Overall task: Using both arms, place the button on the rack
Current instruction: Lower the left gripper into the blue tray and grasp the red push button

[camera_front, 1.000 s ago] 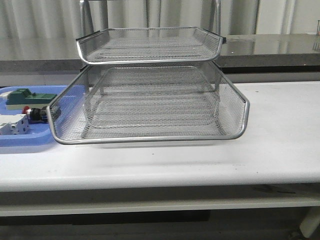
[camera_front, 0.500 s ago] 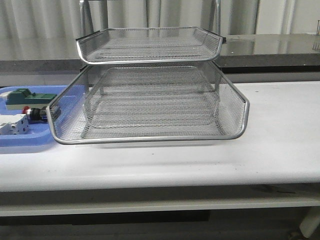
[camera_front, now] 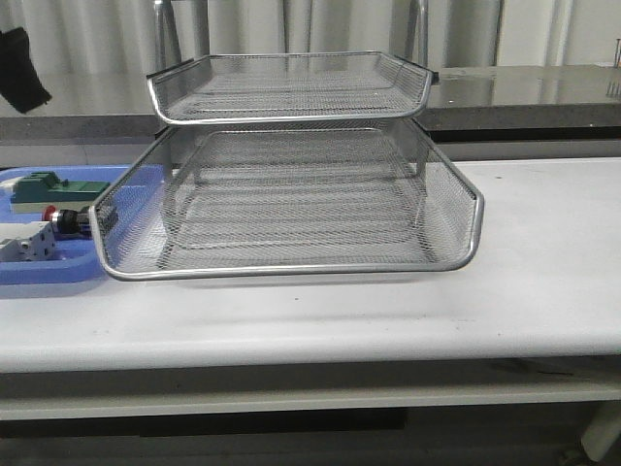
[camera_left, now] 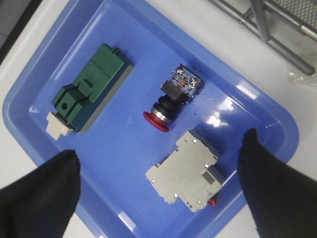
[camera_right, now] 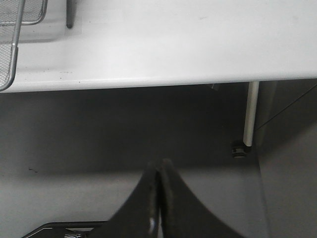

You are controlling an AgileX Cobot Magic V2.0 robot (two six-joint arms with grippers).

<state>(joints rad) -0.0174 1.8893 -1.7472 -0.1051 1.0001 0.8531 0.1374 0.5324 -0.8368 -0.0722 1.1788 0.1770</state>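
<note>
The button (camera_left: pixel 173 96), with its red cap and black and silver body, lies on its side in the blue tray (camera_left: pixel 124 163), between a green block (camera_left: pixel 91 89) and a white breaker block (camera_left: pixel 188 171). My left gripper (camera_left: pixel 159 144) hangs open and empty above the tray, with its fingers (camera_left: pixel 44 193) wide apart. In the front view the button (camera_front: pixel 66 221) lies just left of the rack (camera_front: pixel 291 194). A black part of the left arm (camera_front: pixel 19 68) shows at the top left. My right gripper (camera_right: pixel 159 168) is shut and empty, above table height, out past the table's front edge.
The rack's lower tier reaches close to the blue tray (camera_front: pixel 58 277). One rack leg and a mesh corner (camera_right: pixel 10 44) show in the right wrist view. The white table (camera_front: pixel 543 252) stretches to the right of the rack. A table leg (camera_right: pixel 250 114) stands beneath.
A black part of the left arm has come into the front view at the top left. The rack and the tray's parts have not moved.
</note>
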